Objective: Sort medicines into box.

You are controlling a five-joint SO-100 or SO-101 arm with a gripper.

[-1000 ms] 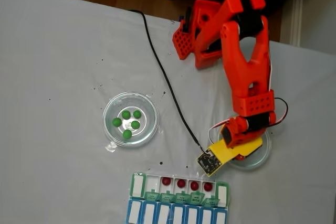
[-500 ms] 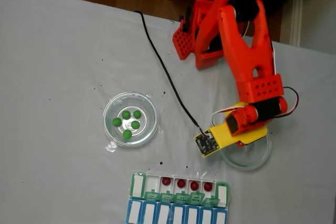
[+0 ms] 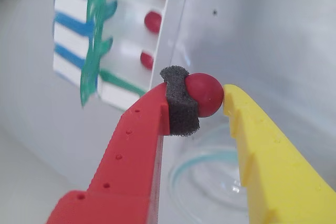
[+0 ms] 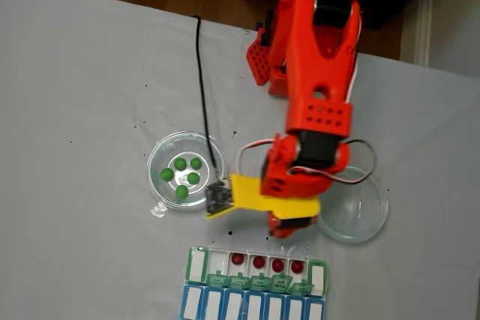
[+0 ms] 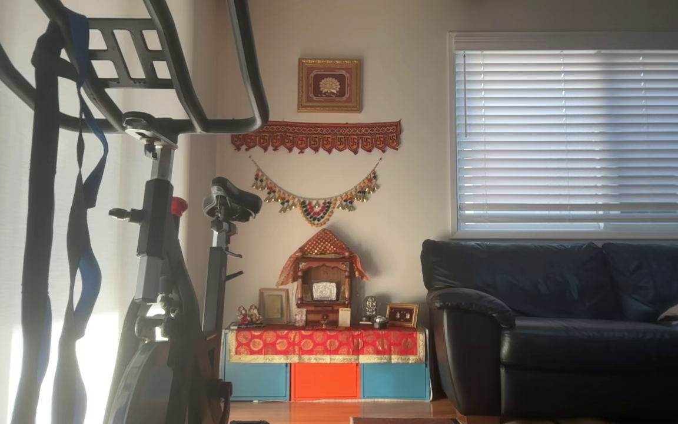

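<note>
In the wrist view my gripper [image 3: 202, 99] is shut on a dark red medicine ball [image 3: 208, 92], pinched between the red finger's grey foam pad [image 3: 180, 109] and the yellow finger [image 3: 247, 129]. The box [image 3: 122, 35] with its open green lids lies ahead at upper left, with three red balls visible in its compartments. In the fixed view the gripper [image 4: 289, 227] hangs just above the box [image 4: 196, 266], which holds several red balls [image 4: 259, 261]. Several green medicine balls [image 4: 186, 171] lie in the left clear dish [image 4: 160, 154].
A clear round dish [image 4: 367, 222] stands right of the gripper, and its rim [image 3: 181, 169] shows below the fingers. The blue-lidded row [image 4: 251, 306] lies against the box's near side. A black cable [image 4: 201, 88] runs from the table's far edge toward the wrist camera board.
The arm swung left from over the right dish, carrying the red ball. It now hangs between the two dishes, just above the box.
</note>
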